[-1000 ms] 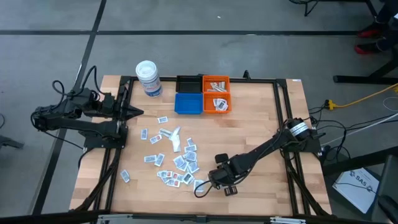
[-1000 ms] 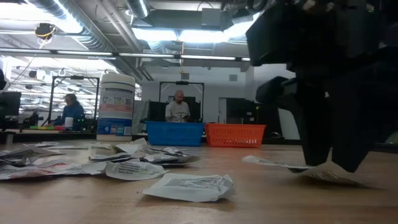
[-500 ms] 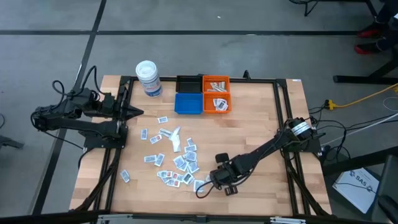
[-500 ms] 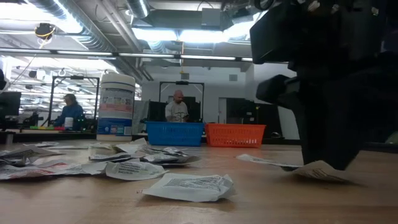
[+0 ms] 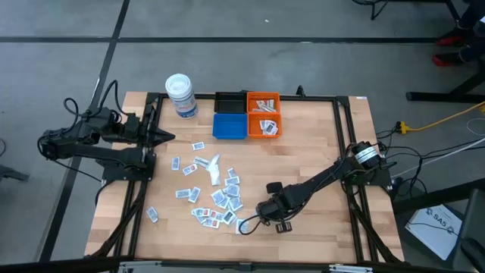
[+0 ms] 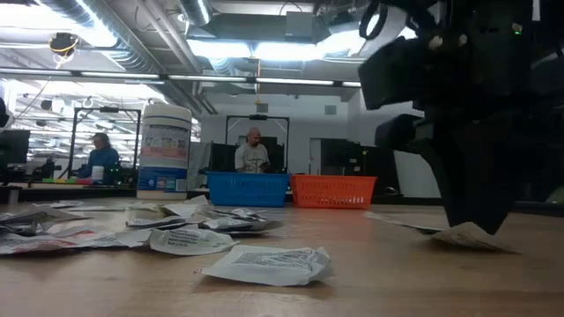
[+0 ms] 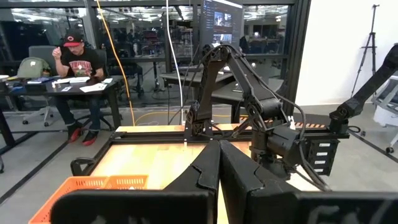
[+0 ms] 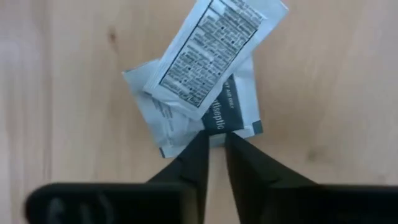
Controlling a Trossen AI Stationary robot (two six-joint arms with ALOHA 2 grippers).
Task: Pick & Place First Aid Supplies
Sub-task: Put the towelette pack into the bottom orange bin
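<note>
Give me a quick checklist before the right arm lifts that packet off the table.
1. Right gripper at the sachet: ok, fingertips are at the edge of the blue-printed sachet.
2. One packet only: not ok, a second sachet lies overlapping it and may come along.
3. Grip secure: cannot tell, only the edge sits between the tips.
4. Orange bin reachable: ok, it stands at the table's far side with sachets already inside.
5. Left gripper out of the way: ok, shut, parked at the left edge.
6. Sachet pile apart from the gripper: ok, it lies beside it.
</note>
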